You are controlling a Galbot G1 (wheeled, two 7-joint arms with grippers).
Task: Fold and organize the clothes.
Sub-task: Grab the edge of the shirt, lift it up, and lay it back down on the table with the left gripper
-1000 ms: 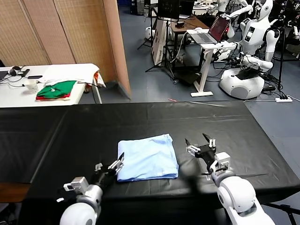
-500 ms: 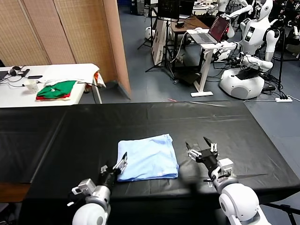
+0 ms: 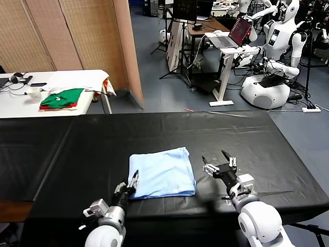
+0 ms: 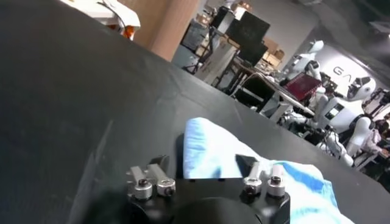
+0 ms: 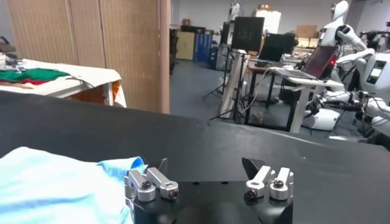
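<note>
The pale sky-blue T-shirt [image 3: 162, 172] lies folded into a rectangle on the black table [image 3: 231, 128], near its front edge. No lettering shows. My left gripper [image 3: 131, 183] is open at the shirt's front left corner; in the left wrist view the shirt's [image 4: 213, 149] edge lies just ahead, between the spread fingers of that gripper [image 4: 204, 163]. My right gripper [image 3: 218, 162] is open and empty, a little to the right of the shirt, apart from it. In the right wrist view this gripper [image 5: 207, 165] is over bare table with the shirt [image 5: 55, 189] off to one side.
A white side table [image 3: 77, 77] at the back left holds folded green and red garments [image 3: 61, 98] and a cup [image 3: 34, 94]. A wooden partition [image 3: 77, 31] stands behind. Other robots [image 3: 270, 62] and a laptop stand [image 3: 226, 41] are on the floor beyond.
My left arm has moved right, bringing its gripper up to the shirt's front left corner. My right gripper has shifted slightly left and stays open.
</note>
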